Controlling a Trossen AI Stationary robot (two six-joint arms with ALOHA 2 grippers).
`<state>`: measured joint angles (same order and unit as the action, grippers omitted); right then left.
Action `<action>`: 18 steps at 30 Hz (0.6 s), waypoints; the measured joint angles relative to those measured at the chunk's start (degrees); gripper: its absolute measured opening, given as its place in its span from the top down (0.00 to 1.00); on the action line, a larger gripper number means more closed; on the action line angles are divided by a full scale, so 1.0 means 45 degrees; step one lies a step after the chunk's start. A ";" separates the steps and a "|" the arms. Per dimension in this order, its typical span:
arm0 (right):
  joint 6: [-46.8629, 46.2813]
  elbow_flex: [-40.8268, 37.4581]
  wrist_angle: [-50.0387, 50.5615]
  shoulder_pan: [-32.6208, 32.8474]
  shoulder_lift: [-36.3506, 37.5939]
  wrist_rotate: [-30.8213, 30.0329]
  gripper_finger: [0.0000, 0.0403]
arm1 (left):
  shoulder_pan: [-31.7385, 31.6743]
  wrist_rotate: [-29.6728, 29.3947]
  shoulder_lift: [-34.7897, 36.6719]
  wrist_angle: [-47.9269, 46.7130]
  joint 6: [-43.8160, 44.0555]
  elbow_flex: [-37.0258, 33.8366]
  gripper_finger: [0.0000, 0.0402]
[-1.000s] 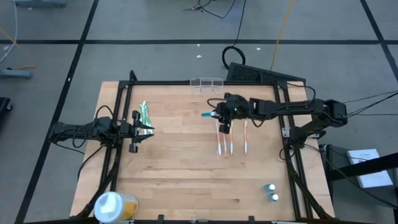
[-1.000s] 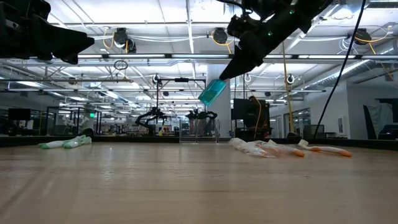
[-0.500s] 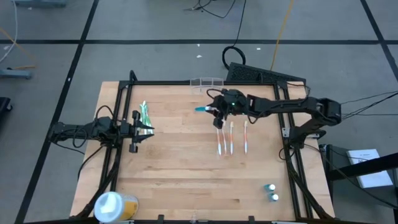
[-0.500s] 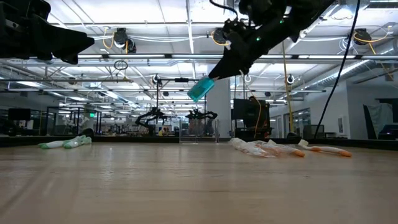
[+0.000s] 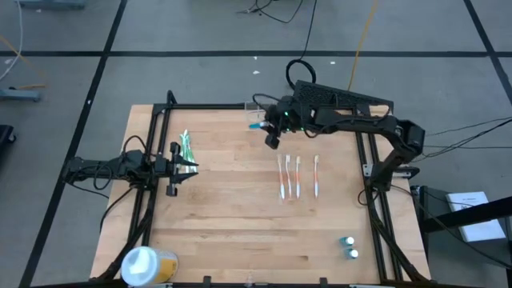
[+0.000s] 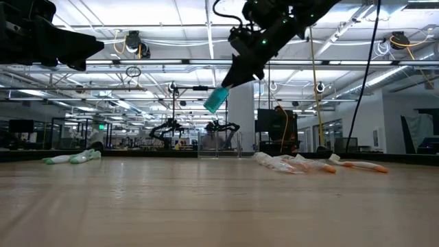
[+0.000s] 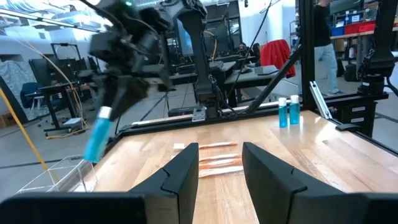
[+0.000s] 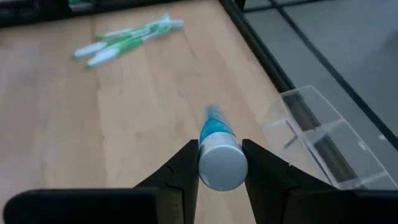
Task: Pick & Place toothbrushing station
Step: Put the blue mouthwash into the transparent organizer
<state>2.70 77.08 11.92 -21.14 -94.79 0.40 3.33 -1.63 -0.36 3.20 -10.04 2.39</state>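
Carried from above the toothbrushes point(image 5: 296, 177) toward the holder point(image 5: 261, 106), right claw point(image 5: 264, 126) grips a tube point(image 6: 216, 99); left claw point(image 5: 186, 168) idle, slightly parted.

The desk point(image 5: 240, 232) is pale wood with a fine grain, framed by black rails point(image 5: 152, 200). The right pincer point(image 8: 217, 163) is black and clamps a teal tube point(image 6: 216, 99) with a silver-white cap point(image 8: 222, 163). The toothbrushing station point(image 8: 323, 140) is clear and colourless. Green-and-white toothbrushes point(image 5: 186, 150) lie near the black left pincer point(image 7: 214, 163). Four orange-and-white toothbrushes point(image 5: 298, 176) lie mid-desk. Two blue bottles point(image 5: 350, 247) have white caps. A tub point(image 5: 144, 264) shows white and yellow.
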 joint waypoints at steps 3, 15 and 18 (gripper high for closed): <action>0.0136 0.0529 0.0207 -0.0400 -0.0291 0.0464 0.76 | 0.0001 -0.0001 0.0000 -0.0004 0.0000 0.0000 0.67; 0.0470 0.0612 0.2541 -0.1285 -0.0279 0.0524 0.76 | 0.0001 0.0001 0.0000 -0.0008 0.0000 -0.0005 0.67; 0.0465 0.0612 0.2925 -0.1453 -0.0279 0.0558 0.76 | 0.0004 0.0003 0.0000 -0.0005 0.0000 -0.0004 0.67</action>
<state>4.80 79.83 25.08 -27.68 -96.05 2.90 3.36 -1.61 -0.36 3.18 -10.04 2.38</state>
